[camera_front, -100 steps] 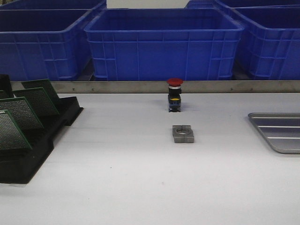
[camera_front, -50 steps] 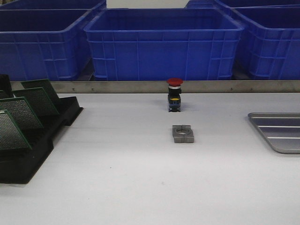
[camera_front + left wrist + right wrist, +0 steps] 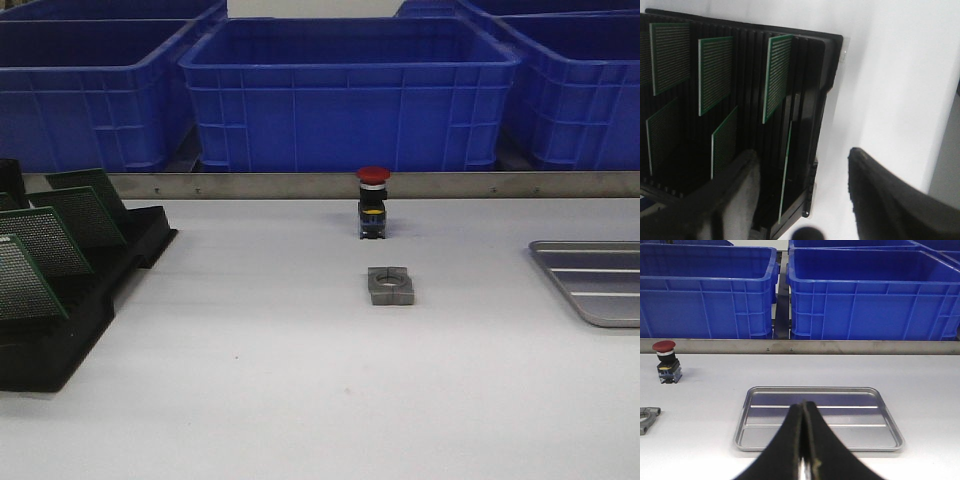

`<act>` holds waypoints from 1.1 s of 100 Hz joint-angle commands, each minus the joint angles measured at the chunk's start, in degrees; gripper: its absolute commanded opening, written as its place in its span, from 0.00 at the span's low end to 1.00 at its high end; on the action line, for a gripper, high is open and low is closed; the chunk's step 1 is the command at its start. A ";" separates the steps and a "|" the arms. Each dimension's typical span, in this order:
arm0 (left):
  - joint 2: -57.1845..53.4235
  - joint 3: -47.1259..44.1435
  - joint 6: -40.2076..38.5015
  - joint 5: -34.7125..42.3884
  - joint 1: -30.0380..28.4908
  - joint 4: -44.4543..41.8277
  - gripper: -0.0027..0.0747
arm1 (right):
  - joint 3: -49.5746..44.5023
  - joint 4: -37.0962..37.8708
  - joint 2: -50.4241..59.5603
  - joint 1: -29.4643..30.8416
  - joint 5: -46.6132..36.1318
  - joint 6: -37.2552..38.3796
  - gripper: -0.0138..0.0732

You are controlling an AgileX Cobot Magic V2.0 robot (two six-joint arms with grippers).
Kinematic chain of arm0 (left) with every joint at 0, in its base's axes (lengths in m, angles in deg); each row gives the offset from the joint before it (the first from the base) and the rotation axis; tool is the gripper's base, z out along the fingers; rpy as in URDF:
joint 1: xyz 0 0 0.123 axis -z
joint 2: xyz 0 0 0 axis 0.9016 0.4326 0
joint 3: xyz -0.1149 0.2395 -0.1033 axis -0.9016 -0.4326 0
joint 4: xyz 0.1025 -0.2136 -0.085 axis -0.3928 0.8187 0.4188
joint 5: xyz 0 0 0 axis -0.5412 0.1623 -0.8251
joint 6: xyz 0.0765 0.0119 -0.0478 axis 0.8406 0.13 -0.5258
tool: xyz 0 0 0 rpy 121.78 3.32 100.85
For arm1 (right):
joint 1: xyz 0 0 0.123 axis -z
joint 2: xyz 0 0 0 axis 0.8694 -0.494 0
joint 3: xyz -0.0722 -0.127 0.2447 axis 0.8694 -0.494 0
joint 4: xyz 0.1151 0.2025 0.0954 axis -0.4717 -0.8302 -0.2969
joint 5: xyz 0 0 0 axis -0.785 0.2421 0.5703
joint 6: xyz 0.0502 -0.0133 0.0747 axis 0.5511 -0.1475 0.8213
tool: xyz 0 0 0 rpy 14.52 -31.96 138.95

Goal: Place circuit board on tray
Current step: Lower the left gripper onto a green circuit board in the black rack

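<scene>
Left end effector (image 3: 802,192): open — its two dark fingers (image 3: 742,187) stand wide apart over the near corner of the black slotted rack (image 3: 810,90), holding nothing; one thin board edge shows in the gap between them.
Right end effector (image 3: 803,440): closed, its black fingertips pressed together with nothing between them — it hangs in front of the tray, pointing toward it.
Circuit boards (image 3: 45,240): several green boards stand tilted in the rack's slots at the left edge of the bench; in the left wrist view the board (image 3: 776,75) nearest the rack's outer edge stands on its edge, with others spread across the slots behind it.
Rack: black, ribbed plastic, resting flat on the white bench (image 3: 250,380) at the robot's left.
Tray (image 3: 817,440): silver-grey metal with rounded corners, a raised rim and shallow ridges; it lies flat on the bench at the robot's right, well apart from the rack, and carries nothing. In the front view only its left part shows at the right edge.
Push button (image 3: 372,200): a red-capped switch with a black and yellow body, upright near the middle of the bench toward the back.
Metal block (image 3: 390,285): a grey piece with a round hole, lying just in front of the push button.
Blue bins (image 3: 345,90): a row of large plastic bins behind the bench's metal rail.
</scene>
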 commanded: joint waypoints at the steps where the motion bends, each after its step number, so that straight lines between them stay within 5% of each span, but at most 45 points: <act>1: 0.26 1.76 0.76 2.13 0.27 -0.38 0.52 | 0.67 0.07 1.48 -0.01 -4.52 -0.61 0.09; 73: 15.09 1.63 -1.37 10.86 0.27 -4.97 0.50 | 0.67 0.07 1.48 -0.01 -4.52 -0.61 0.09; 110: 15.35 1.63 -1.37 10.92 0.27 -5.07 0.03 | 0.67 0.07 1.48 -0.01 -4.52 -0.61 0.09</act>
